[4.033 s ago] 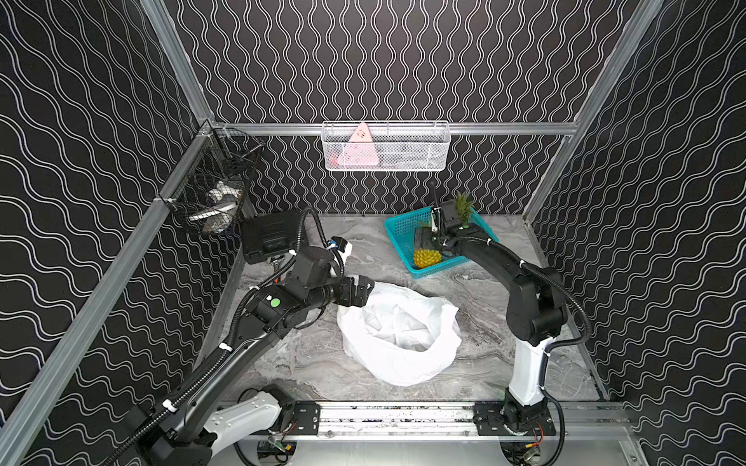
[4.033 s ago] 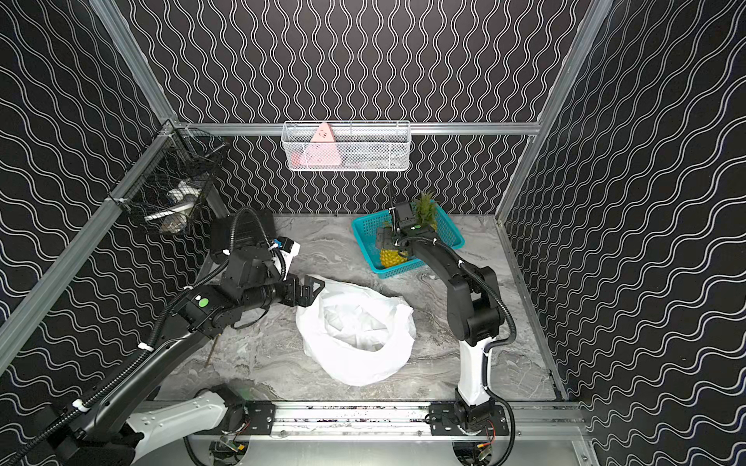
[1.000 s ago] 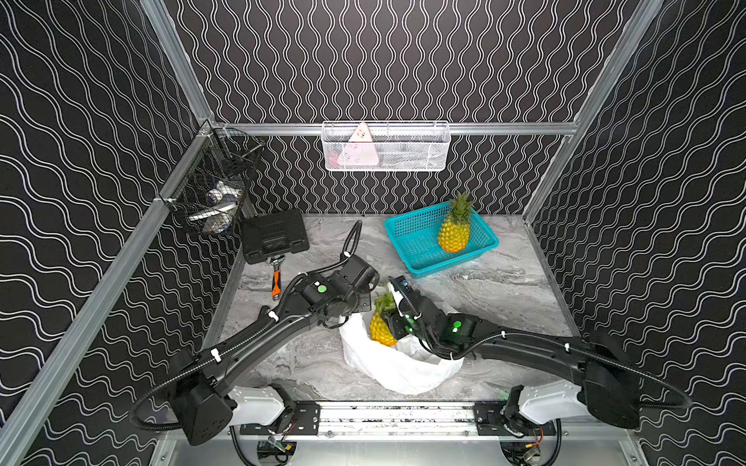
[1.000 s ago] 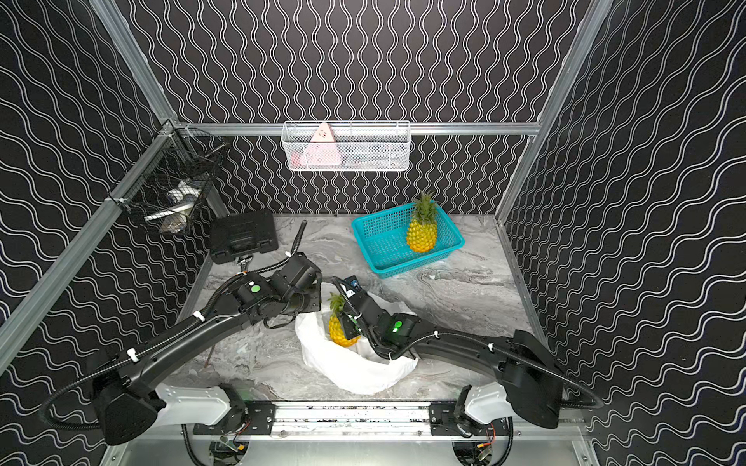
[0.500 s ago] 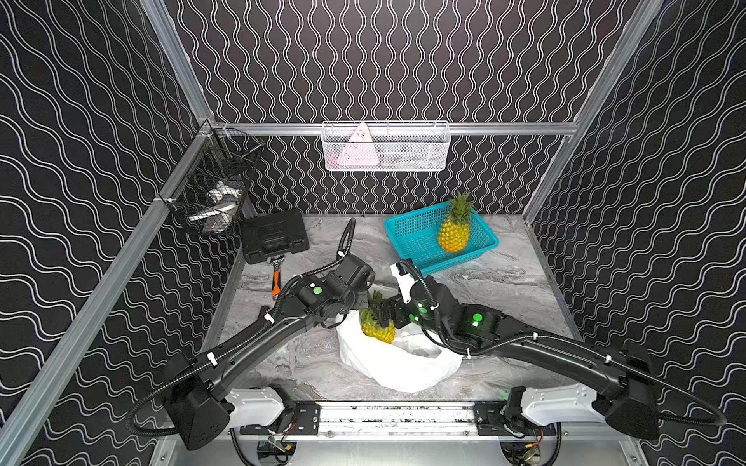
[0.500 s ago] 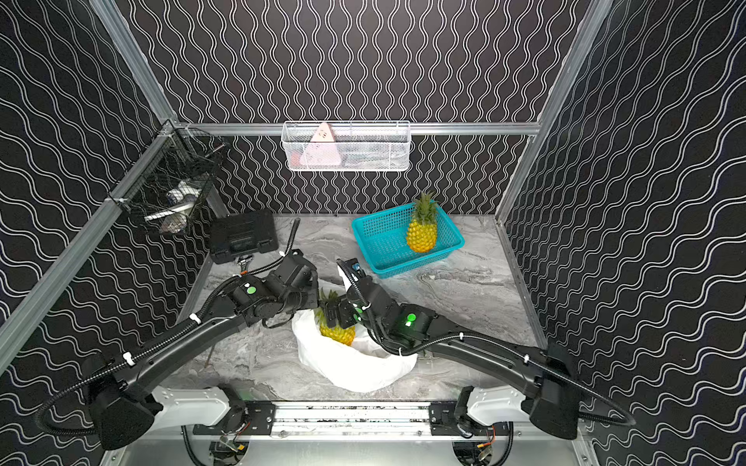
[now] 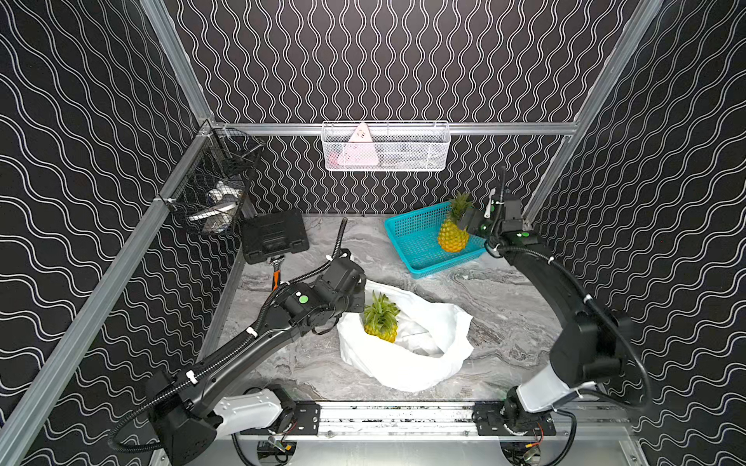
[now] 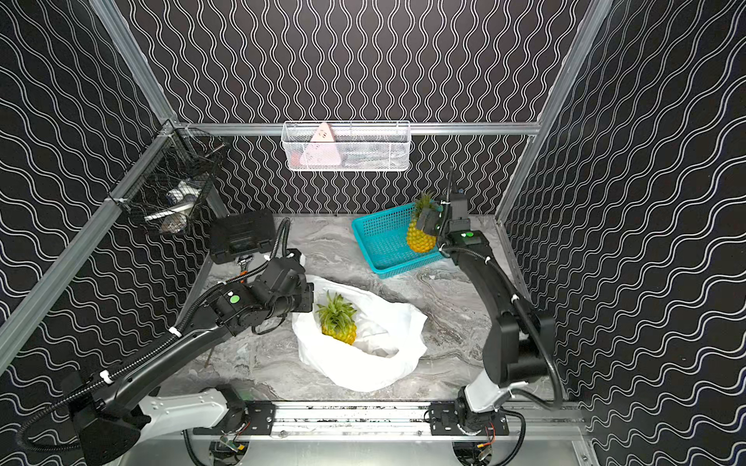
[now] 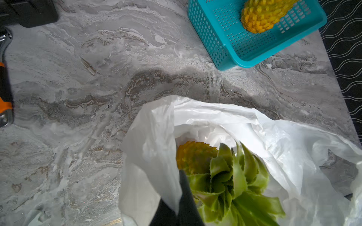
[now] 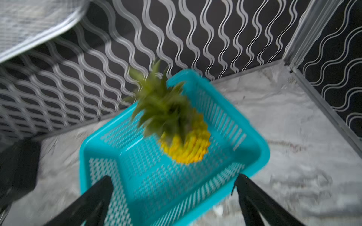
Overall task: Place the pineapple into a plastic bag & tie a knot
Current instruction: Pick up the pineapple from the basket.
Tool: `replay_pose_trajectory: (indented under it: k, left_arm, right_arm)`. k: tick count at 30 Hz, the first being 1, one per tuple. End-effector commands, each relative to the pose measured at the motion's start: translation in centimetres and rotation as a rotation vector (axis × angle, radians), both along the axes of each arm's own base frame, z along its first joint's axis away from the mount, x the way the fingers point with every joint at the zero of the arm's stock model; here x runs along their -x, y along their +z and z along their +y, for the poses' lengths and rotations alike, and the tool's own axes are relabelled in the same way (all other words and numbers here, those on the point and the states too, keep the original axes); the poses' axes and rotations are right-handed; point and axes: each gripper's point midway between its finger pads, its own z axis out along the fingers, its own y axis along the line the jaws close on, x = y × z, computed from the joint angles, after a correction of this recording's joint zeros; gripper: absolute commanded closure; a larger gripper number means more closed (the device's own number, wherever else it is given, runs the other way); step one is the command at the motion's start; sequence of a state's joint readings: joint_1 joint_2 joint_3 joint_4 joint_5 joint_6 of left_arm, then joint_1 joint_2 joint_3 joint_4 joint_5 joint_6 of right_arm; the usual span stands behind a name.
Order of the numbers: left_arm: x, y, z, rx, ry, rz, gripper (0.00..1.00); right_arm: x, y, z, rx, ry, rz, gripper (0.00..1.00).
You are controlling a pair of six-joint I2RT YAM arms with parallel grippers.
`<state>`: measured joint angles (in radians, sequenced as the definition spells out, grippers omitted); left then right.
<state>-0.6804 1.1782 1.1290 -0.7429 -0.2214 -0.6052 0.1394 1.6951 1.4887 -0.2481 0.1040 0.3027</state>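
I'm clenching my left fingers (image 9: 187, 201) on the rim of the plastic bag (image 7: 403, 371), right fingers (image 10: 92, 197) released and empty; the thin film may be slipping, spilling the bagged pineapple (image 7: 381, 322).

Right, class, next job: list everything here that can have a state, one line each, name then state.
Thin white crinkly plastic bag: mouth open, unknotted.
Yellow pineapple with green crown: inside the bag, ungripped.
Second yellow pineapple: standing in the basket, ungripped.
Teal perforated plastic basket: holding one pineapple.
Left claw: shut on the bag's edge.
Right claw: open, above the basket.
Black plastic case: closed.
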Motion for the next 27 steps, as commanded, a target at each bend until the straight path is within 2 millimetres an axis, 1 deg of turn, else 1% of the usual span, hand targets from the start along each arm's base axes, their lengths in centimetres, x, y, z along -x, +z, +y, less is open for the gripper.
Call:
replay_pose_trajectory:
  k: [1, 2, 4, 6, 7, 9, 10, 12, 14, 15, 17, 18, 19, 21, 22, 23, 24, 25, 27]
  left_arm:
    - [-0.3, 0.2, -0.8, 0.008, -0.054, -0.023, 0.98]
    - [-0.3, 0.1, -0.9, 0.007, -0.056, -0.021, 0.98]
    - [-0.5, -0.3, -1.0, 0.0, -0.055, -0.018, 0.98]
    - [-0.6, -0.7, -0.9, -0.011, -0.053, -0.013, 0.98]
    - [-0.6, -0.8, -0.9, -0.016, -0.054, -0.013, 0.98]
    - [-0.6, -1.0, -0.8, -0.026, -0.055, -0.01, 0.98]
    - [-0.6, -1.0, -0.8, -0.027, -0.056, -0.011, 0.98]
    - [-0.7, -1.2, -0.8, -0.033, -0.056, -0.009, 0.98]
    - [-0.7, -1.3, -0.7, -0.034, -0.055, -0.01, 0.98]
    - [-0.7, -1.3, -0.7, -0.033, -0.053, -0.011, 0.98]
    - [-0.7, -1.5, -0.7, -0.032, -0.05, -0.011, 0.98]
    - [-0.7, -1.5, -0.7, -0.033, -0.049, -0.01, 0.98]
    - [-0.8, -1.5, -0.8, -0.03, -0.049, -0.009, 0.98]
    - [-0.8, -1.5, -0.8, -0.032, -0.048, -0.005, 0.98]
    - [-0.8, -1.5, -0.8, -0.035, -0.046, -0.004, 0.98]
    - [-0.8, -1.5, -0.8, -0.035, -0.046, -0.004, 0.98]
    - [-0.8, -1.5, -0.7, -0.037, -0.044, -0.005, 0.98]
    - [-0.8, -1.5, -0.6, -0.04, -0.04, -0.007, 0.98]
    - [-0.8, -1.6, -0.3, -0.055, -0.036, -0.006, 0.98]
  right_arm:
    - [-4.0, 1.4, 1.6, -0.011, 0.124, -0.101, 0.0]
    - [-5.0, 1.1, 1.9, -0.013, 0.145, -0.111, 0.0]
    - [-6.8, -0.2, 2.8, -0.067, 0.2, -0.094, 0.0]
    - [-7.7, -1.2, 4.0, -0.093, 0.261, -0.087, 0.0]
    - [-8.0, -1.4, 4.2, -0.096, 0.277, -0.093, 0.0]
    - [-8.6, -2.4, 3.9, -0.085, 0.255, -0.089, 0.0]
    - [-9.1, -3.7, 3.5, -0.064, 0.241, -0.067, 0.0]
    - [-9.8, -5.5, 2.7, 0.009, 0.205, -0.038, 0.0]
    - [-10.2, -6.7, 2.4, 0.045, 0.204, -0.025, 0.0]
    - [-10.3, -7.1, 2.5, 0.058, 0.216, -0.02, 0.03]
    - [-10.2, -7.6, 2.5, 0.066, 0.216, -0.003, 0.13]
    - [-10.1, -7.6, 2.4, 0.066, 0.219, 0.001, 0.2]
    - [-9.9, -7.4, 2.5, 0.069, 0.223, -0.003, 0.3]
    - [-9.6, -6.6, 2.3, 0.08, 0.216, -0.022, 0.46]
    - [-9.4, -5.9, 2.2, 0.092, 0.211, -0.034, 0.52]
    - [-9.3, -5.3, 1.9, 0.103, 0.201, -0.045, 0.56]
    - [-9.0, -4.3, 1.7, 0.112, 0.189, -0.063, 0.61]
    - [-8.5, -2.5, 1.4, 0.122, 0.177, -0.1, 0.65]
    - [-7.3, 0.4, 1.1, 0.137, 0.156, -0.163, 0.7]
